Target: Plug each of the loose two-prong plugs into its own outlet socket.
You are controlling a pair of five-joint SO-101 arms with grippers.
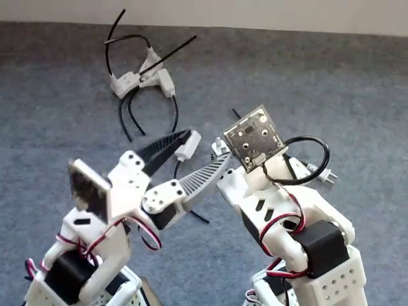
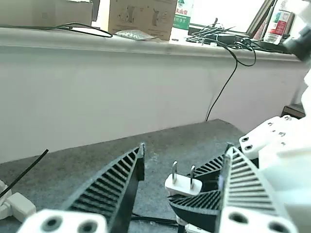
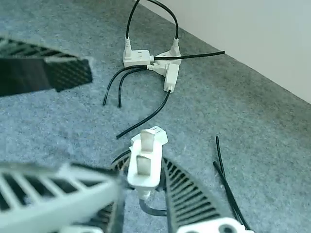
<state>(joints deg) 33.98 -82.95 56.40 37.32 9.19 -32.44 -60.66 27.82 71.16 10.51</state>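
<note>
My right gripper (image 3: 144, 171) is shut on a white two-prong plug (image 3: 143, 162), whose prongs face the wrist camera. The same plug (image 2: 183, 183) stands prongs-up between the black ribbed fingers of my open left gripper (image 2: 184, 153), nearer the finger beside the right arm. From above, the left gripper (image 1: 209, 148) spreads wide in mid-table, with the held plug (image 1: 220, 148) peeking out beside the right arm's camera board. A white outlet socket sits by the left gripper's far fingertip. The white outlet cluster (image 1: 143, 80) with black cords lies farther back on the carpet.
A second plug (image 1: 325, 175) on a looped black cable lies to the right of the right arm. Loose black cords (image 3: 226, 179) trail over the grey carpet (image 1: 57, 108). A pale wall (image 2: 121, 87) bounds the far side.
</note>
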